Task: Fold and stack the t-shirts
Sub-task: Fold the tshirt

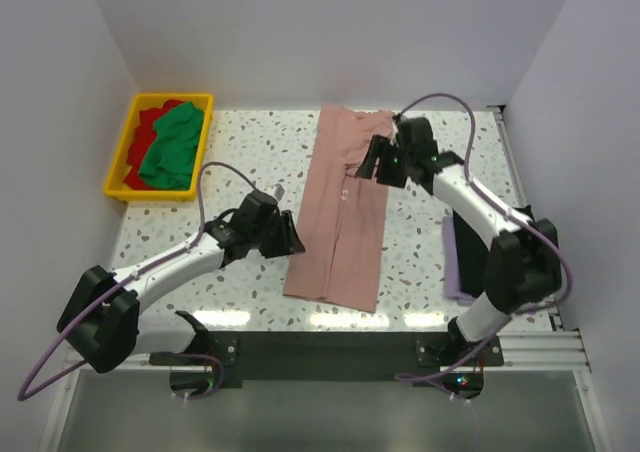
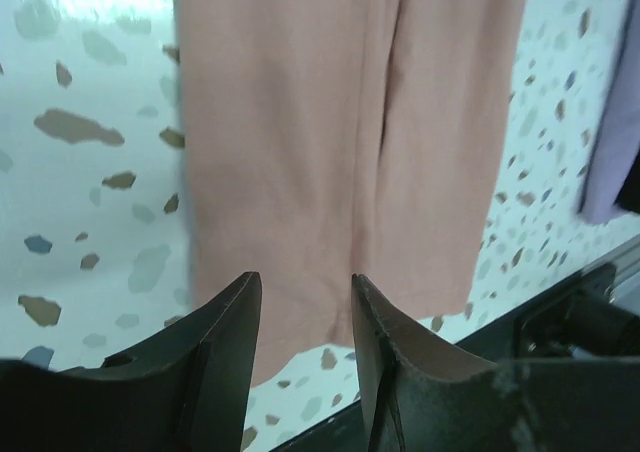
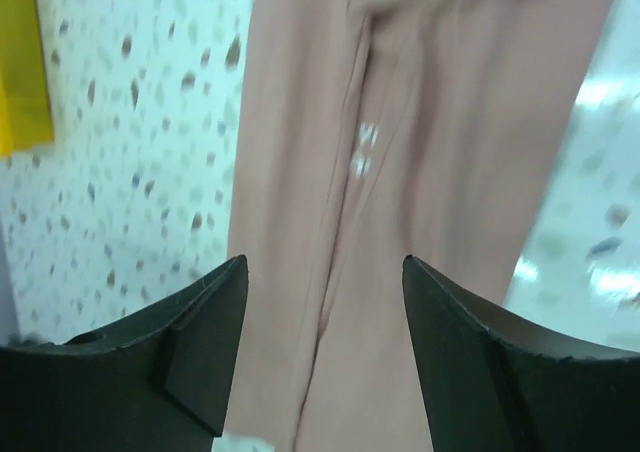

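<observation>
The pink shirt (image 1: 340,222) lies in the middle of the table (image 1: 250,142) as a long strip running from far edge to near edge. Both long sides look turned in, with a seam line down the middle and the small print (image 3: 362,150) showing. The left gripper (image 2: 305,277) hovers at the near left edge of the strip with its fingers apart and nothing between them, just cloth beneath. The right gripper (image 3: 324,260) hangs over the far end, spread wide and also empty. By my reading the lengthwise folds are in, and the step in hand is the cross fold — one end carried over to meet the other. To do it well, each gripper should pinch a corner of the same end and catch every layer there, because a grip on the top layer alone would likely peel the side folds open. Lift only enough to clear the cloth, carry both corners evenly so the strip doesn't skew, and lay the edge square on the other end before letting go. The far right corner looks rumpled under the right gripper, so it may want a tug flat first. Over by the right arm's base a lavender shirt (image 1: 452,262) and a black shirt (image 1: 470,252) lie together — that is the stack to aim for. The green shirt (image 1: 175,142) and red shirt (image 1: 150,122) wait in the yellow bin (image 1: 120,162) at far left.
</observation>
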`<action>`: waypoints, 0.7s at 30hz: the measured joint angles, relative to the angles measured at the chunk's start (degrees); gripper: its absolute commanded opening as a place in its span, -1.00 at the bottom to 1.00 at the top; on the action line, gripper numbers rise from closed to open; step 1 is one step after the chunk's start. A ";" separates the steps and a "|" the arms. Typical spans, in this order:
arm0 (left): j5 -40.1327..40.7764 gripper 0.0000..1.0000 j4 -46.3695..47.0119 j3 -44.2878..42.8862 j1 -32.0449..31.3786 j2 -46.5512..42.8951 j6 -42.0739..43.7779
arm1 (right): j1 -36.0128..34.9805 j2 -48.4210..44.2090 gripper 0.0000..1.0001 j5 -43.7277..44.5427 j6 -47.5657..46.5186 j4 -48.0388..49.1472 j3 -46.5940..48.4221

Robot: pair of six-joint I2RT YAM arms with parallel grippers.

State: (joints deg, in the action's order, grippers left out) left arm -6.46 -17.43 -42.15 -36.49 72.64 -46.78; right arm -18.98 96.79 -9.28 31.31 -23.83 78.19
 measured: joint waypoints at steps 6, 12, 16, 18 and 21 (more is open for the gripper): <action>-4.59 -0.04 -2.34 6.08 0.11 -0.50 2.01 | -6.05 -19.15 0.29 -5.29 7.58 1.49 -28.02; -5.99 0.05 -3.21 11.23 0.11 -2.47 2.47 | -6.08 -31.19 0.23 -5.86 9.79 -5.55 -40.13; -6.86 0.04 -3.08 13.60 0.11 -2.89 2.36 | -6.10 -37.51 0.10 -6.10 10.93 -6.64 -44.15; -6.86 0.04 -2.95 13.77 0.11 -3.26 2.36 | -6.10 -38.21 0.09 -6.62 11.45 -6.78 -46.18; -6.80 0.04 -2.93 13.79 0.11 -3.26 2.32 | -6.19 -38.05 0.09 -6.93 12.15 -7.13 -49.59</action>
State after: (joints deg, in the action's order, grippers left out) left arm -13.26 -20.36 -28.36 -36.38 69.38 -44.47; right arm -25.17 58.74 -16.21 43.46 -30.96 28.60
